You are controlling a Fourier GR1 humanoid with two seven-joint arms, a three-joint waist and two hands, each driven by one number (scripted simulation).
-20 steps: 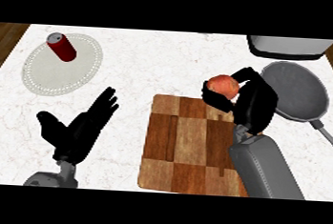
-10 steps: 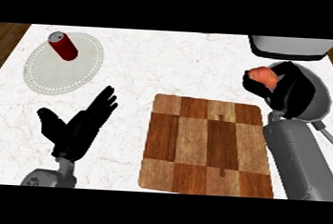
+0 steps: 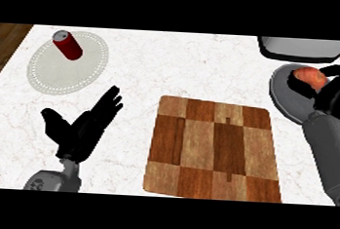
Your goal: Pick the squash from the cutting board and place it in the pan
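The squash (image 3: 310, 78), orange-red and rounded, is held over the grey pan (image 3: 285, 95) at the right. My right hand (image 3: 337, 93) is curled round it from the right side, hiding part of it. The checkered wooden cutting board (image 3: 214, 148) lies in the middle of the counter with nothing on it. My left hand (image 3: 82, 125) rests open at the lower left, fingers up, well left of the board.
A red can (image 3: 69, 45) stands on a white round placemat (image 3: 63, 74) at the upper left. A white-grey appliance (image 3: 302, 49) stands at the top right, just behind the pan. The wooden floor shows at the far left.
My right hand has carried the squash from the board's far right corner rightwards to above the pan. The left hand has stayed put.
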